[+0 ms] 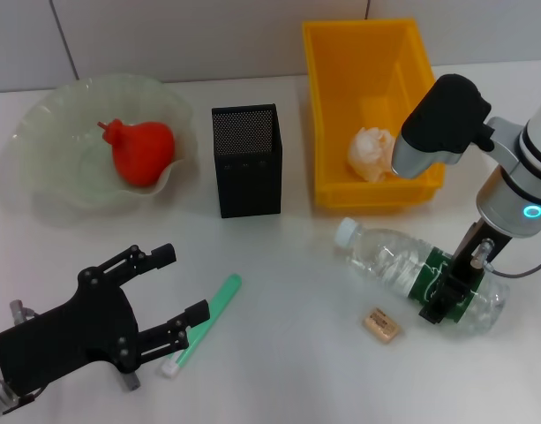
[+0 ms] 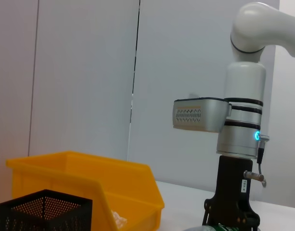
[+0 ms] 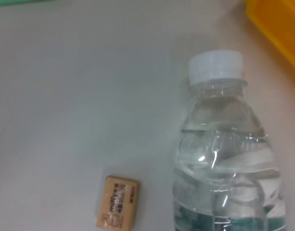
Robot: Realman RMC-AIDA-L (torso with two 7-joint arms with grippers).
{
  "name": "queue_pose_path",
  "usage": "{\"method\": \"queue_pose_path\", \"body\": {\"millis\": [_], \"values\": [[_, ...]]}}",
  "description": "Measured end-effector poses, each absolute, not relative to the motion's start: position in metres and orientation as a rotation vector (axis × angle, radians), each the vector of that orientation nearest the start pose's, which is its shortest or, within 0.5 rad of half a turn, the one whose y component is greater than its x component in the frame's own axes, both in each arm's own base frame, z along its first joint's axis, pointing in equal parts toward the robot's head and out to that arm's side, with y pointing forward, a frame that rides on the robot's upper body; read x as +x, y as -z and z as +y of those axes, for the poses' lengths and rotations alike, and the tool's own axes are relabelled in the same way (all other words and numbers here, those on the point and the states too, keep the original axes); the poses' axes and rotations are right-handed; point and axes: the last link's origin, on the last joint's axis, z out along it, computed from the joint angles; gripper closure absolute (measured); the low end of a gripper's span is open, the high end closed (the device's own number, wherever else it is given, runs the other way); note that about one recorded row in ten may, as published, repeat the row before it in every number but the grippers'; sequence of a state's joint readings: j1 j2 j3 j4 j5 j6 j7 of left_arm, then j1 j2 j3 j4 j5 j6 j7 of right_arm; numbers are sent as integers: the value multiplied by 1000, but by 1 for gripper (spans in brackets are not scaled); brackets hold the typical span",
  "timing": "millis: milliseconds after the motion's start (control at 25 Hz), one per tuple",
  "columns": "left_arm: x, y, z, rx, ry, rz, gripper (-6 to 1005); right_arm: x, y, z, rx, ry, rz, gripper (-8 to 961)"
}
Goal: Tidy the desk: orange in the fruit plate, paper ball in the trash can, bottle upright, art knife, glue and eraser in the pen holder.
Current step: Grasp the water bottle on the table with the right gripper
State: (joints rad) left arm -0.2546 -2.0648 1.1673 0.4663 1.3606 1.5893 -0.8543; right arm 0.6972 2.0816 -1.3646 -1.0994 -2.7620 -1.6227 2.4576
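a pale, off-white desk (image 1: 279, 353) is seen against a light panelled wall (image 2: 84, 72) with dark vertical seams. the orange (image 1: 143, 151) lies in the fruit plate (image 1: 41, 168) at the far left, and the paper ball (image 1: 372, 152) sits inside the trash can (image 1: 341, 71) at the far right. the pen holder (image 1: 247, 160) stands between them. the bottle (image 1: 402, 265) is lying on its side, cap toward the pen holder, and the right gripper (image 1: 450, 287) is set down over its green label (whether its fingers are clamped cannot be told). the eraser (image 1: 381, 324) rests just beside the bottle. the glue (image 1: 203, 324) lies near the left gripper (image 1: 184, 287), whose fingers are held apart above the desk.
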Motion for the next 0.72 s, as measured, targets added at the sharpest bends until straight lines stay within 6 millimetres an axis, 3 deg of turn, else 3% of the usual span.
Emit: {"method": "queue_pose_path", "body": {"millis": [480,720], "values": [[-284,34,244,-2573,1032,-333,183,221,9,349,-2616,865,931,185],[-282,31,243,-2569,1063,-322,184,212,-3,343,-2645,730,881,189]]}}
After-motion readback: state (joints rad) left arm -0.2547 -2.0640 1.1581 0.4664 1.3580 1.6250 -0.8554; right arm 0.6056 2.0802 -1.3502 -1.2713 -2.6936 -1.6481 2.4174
